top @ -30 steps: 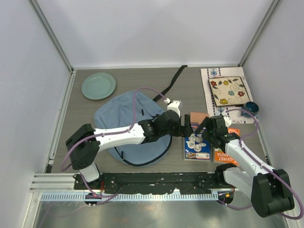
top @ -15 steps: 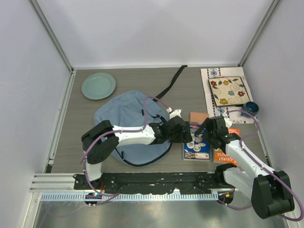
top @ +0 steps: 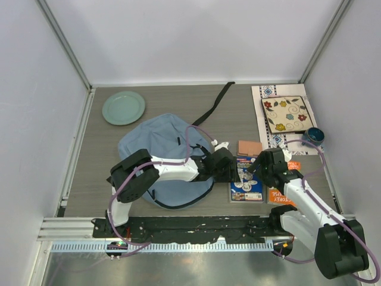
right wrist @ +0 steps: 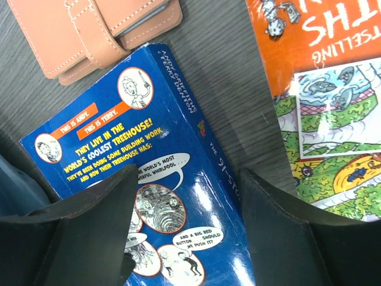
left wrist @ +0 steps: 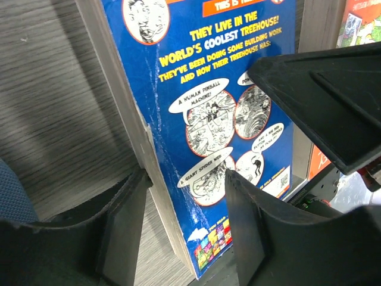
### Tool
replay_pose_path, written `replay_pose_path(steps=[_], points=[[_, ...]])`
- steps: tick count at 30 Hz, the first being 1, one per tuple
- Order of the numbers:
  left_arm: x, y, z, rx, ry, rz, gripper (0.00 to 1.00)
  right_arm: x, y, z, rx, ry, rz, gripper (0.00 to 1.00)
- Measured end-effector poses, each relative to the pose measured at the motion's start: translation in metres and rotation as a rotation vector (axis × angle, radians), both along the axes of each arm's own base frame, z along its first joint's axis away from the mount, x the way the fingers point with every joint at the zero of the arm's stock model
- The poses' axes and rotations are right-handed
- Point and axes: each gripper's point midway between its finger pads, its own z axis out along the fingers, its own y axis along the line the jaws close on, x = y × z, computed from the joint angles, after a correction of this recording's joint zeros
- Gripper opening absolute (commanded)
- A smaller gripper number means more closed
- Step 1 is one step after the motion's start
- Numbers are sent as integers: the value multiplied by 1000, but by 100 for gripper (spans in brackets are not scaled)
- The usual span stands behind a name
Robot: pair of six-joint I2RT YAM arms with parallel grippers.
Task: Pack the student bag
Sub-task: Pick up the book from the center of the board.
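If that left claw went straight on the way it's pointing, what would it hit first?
Most likely the blue book: the left gripper straddles the book's long edge, with one finger over the cover. How far off it is, is hard to judge.

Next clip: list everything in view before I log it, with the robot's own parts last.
bag: 1, blue-grey, centre-left of table, partly under left arm
strap: 1, black, runs from bag toward the back wall
plate: 1, pale green, far left
mat: 1, white with patterned border, far right
tile: 1, cream with flowers, on mat
bowl: 1, teal, near right corner of mat
wallet: 1, tan, just behind blue book
blue book: 1, lying right of bag
orange book: 1, right of blue book, partly under right arm
left arm: 1, white and black, jaws open at blue book's left edge
right arm: 1, white and black, jaws open over blue book
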Motion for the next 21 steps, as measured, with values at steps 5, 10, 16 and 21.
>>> replay_pose_path(steps=[5,10,16,21], points=[[-1,3,-3,17,2,-4,46,-5,-2,0,-5,2,2,67],[-1,3,-2,17,-2,-7,37,-6,-3,-1,-9,2,7,67],[-1,7,3,9,-17,-13,36,-7,-3,-1,-12,0,10,67],[-1,4,12,-27,-31,-14,40,-7,-3,-1,-10,0,11,67]])
